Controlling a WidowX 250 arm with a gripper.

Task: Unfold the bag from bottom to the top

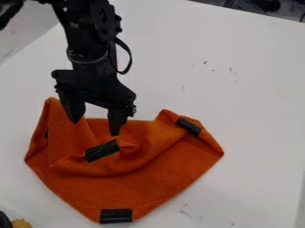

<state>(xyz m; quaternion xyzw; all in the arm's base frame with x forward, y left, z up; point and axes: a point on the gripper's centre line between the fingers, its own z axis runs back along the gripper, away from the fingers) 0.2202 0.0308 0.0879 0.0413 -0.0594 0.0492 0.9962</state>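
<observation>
On the white worktop (pixel 244 89), nearest my camera, a black strip (pixel 116 216) sits at one corner of the rumpled orange cloth bag (pixel 131 187); over its farther folds, I have the claw (pixel 94 128) hanging open.

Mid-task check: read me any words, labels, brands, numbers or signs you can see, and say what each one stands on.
No text can be read in this view.
Upper part of the arm: small light marks, too small and blurred to make out.
Orange bag: no lettering visible; its black strips look plain.
White table: a few faint scuffs, not writing.
</observation>
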